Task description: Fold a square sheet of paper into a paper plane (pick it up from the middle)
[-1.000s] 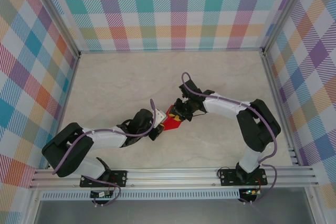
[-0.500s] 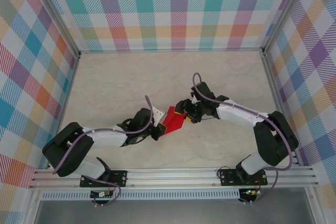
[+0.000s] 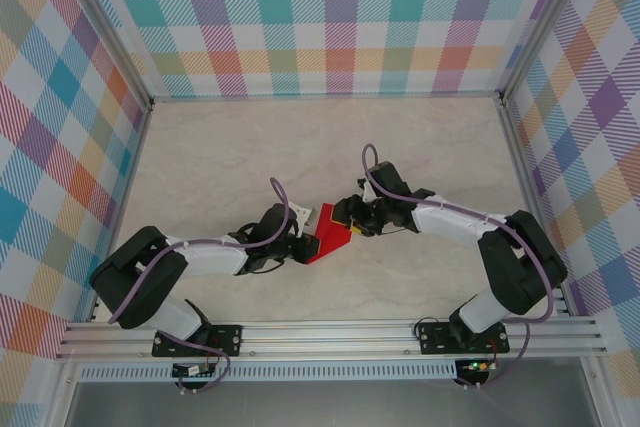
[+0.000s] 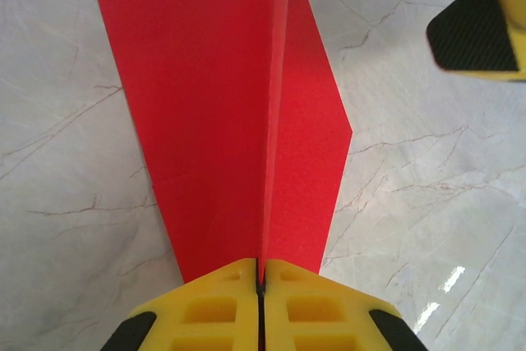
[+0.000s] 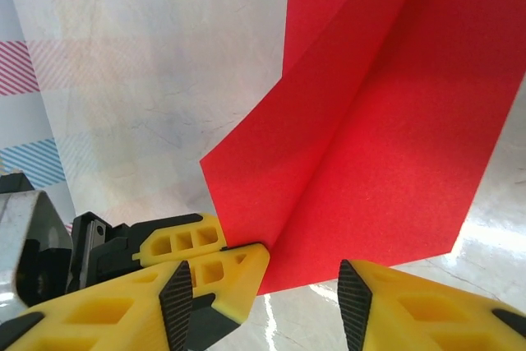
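1. Top view: both arms reach low and meet centrally. The square sheet of paper (image 3: 333, 240), partly folded, lies between the left gripper (image 3: 303, 240) and the right gripper (image 3: 350, 219).
2. Left wrist: jaws clamped shut on the sheet's raised centre crease.
3. Right wrist: jaws apart, holding nothing, with the sheet's near edge at the fingertips. I'd pinch one flap only and move slowly while the left clamp stays firm.

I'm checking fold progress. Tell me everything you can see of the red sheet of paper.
The red sheet of paper is thin, plain and matte. It is partly folded: one straight crease stands up as a ridge, a flap sloping off each side. It sits low over the table. The left tool, shut, pinches the ridge's end; the right tool stands open at another edge, not gripping it.
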